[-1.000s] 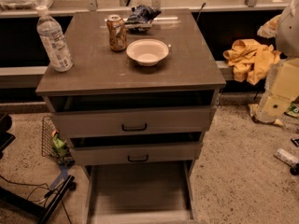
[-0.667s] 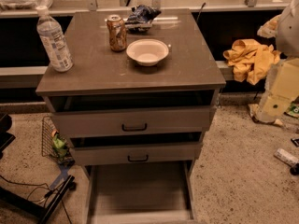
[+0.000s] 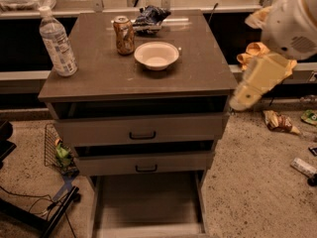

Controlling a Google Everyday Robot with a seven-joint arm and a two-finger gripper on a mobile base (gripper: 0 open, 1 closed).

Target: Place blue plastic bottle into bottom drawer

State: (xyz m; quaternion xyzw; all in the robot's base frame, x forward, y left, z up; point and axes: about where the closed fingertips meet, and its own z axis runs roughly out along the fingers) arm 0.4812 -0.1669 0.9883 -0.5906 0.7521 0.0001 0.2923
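Nearest to you, the bottom drawer (image 3: pixel 148 202) stands pulled out at floor level, and its plain flat floor shows. Above it the middle drawer (image 3: pixel 143 163) and the top drawer (image 3: pixel 141 130), each with a black handle, sit slightly ajar in the cabinet (image 3: pixel 99 78). To the left on the floor, a wire basket (image 3: pixel 55 150) leans near the cabinet's side. To the right, a few wrappers (image 3: pixel 280 122) lie scattered on the speckled floor. The gripper (image 3: pixel 241 101) hangs off the cabinet's right near corner, well above the top edge. It points down and to the left from the pale arm (image 3: pixel 292 24). You cannot tell from this view whether it is spread or closed. On the cabinet top, the blue plastic bottle (image 3: pixel 57 43) stands upright by the left edge, well apart from the gripper. Farther in, a white bowl (image 3: pixel 156 55) sits near the middle, with a soda can (image 3: pixel 124 34) just beside it to the left. A crumpled bag (image 3: pixel 149 16) lies at the far edge.
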